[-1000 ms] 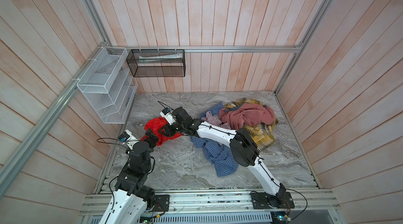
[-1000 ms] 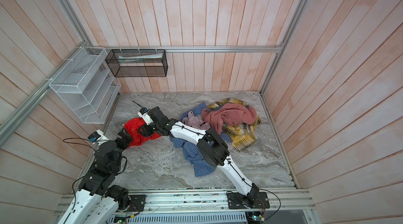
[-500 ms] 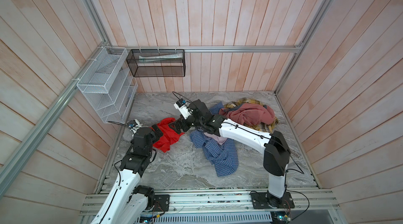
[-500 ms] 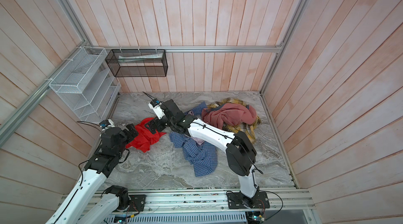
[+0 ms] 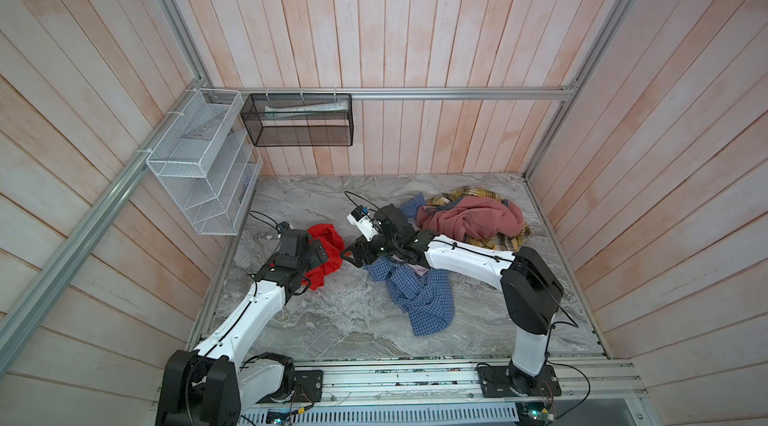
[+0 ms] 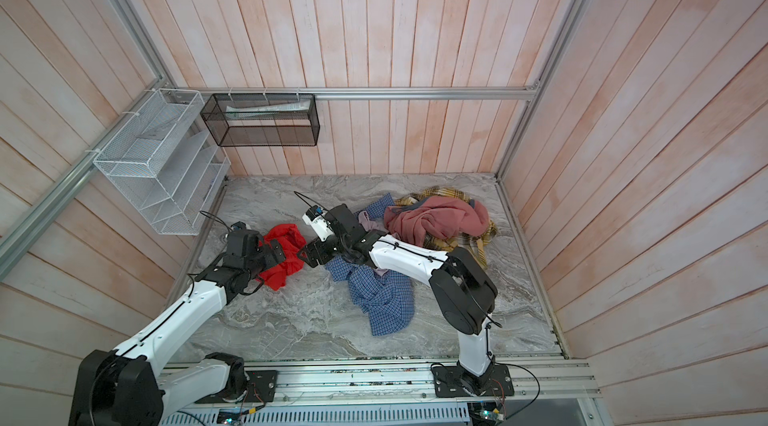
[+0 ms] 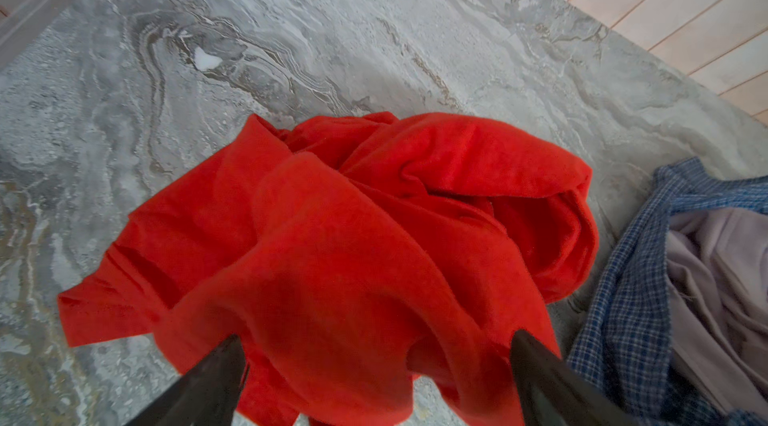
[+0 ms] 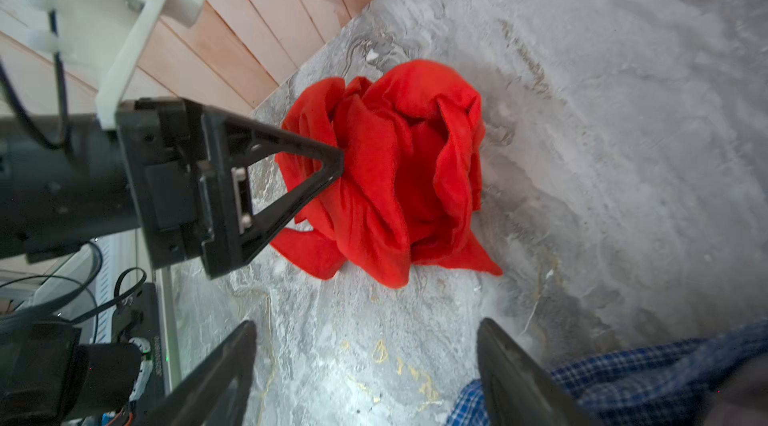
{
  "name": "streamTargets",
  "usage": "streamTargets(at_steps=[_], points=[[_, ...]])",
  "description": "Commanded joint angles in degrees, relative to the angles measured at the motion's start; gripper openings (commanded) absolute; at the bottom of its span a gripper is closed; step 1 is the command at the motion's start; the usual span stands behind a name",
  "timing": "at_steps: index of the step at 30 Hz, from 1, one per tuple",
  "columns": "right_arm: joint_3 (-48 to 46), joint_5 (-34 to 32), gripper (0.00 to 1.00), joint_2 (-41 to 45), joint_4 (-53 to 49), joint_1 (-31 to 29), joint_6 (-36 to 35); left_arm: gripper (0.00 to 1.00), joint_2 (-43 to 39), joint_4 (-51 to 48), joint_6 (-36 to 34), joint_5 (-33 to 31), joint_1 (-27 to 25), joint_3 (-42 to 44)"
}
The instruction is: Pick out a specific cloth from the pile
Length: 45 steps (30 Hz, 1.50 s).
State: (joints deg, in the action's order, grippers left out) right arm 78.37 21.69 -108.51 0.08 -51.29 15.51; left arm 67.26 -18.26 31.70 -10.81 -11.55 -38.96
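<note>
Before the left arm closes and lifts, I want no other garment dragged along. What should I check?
1. Red cloth apart from the pile: ok, bare table shows between it and the blue checked shirt.
2. Left gripper open: ok, jaws wide.
3. Cloth between the left gripper's jaws: ok, red folds fill the gap.
4. Right gripper empty: ok, open, only table between its jaws.
5. Left gripper low enough to pinch fabric: cannot tell.
</note>
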Motion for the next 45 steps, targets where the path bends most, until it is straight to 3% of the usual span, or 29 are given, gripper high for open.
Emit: streamTargets(at_steps=[1, 5, 14, 21, 25, 31, 36, 42, 45], points=[[-0.76, 5.52, 0.72, -2.44, 3.89, 0.30, 3.27, 1.00, 2.87, 1.45, 0.26, 1.01, -0.05, -0.39], [-3.16, 7.00, 0.57, -4.08, 2.91, 1.59, 5.16, 0.99, 7.57, 2.43, 2.53, 2.71, 1.35, 0.11], [-11.04, -3.76, 0.32, 0.05, -3.57, 6.03, 4.10, 0.93, 11.57, 6.19, 3.53, 3.82, 6.63, 0.64], [-13.92, -8.21, 0.28, 0.03, -7.35, 8.39, 1.19, 0.90, 14.21, 7.61, -0.57, 3.77, 6.98, -1.73], [-16.51, -10.53, 0.28, 2.16, -6.96, 9.05, 1.10, 0.85, 16.60, 8.60, -2.35, 6.06, 6.98, -3.35], [-19.86, -10.72, 0.31, 5.86, -4.68, 9.36, 1.38, 0.79, 18.97, 10.09, -3.59, 1.80, 7.06, -4.48], [-21.15, -5.15, 0.39, 8.24, 0.04, 9.28, 1.42, 0.75, 21.48, 10.58, -6.31, 4.77, 7.07, -6.73], [-20.70, -1.96, 0.56, 11.80, 4.26, 9.28, 2.10, 0.57, 22.29, 12.31, -6.87, 6.83, 7.07, -6.75], [-19.96, -0.81, 0.61, 13.89, 4.83, 9.35, 1.77, 0.57, 23.48, 11.67, -6.37, 6.59, 7.15, -7.74]])
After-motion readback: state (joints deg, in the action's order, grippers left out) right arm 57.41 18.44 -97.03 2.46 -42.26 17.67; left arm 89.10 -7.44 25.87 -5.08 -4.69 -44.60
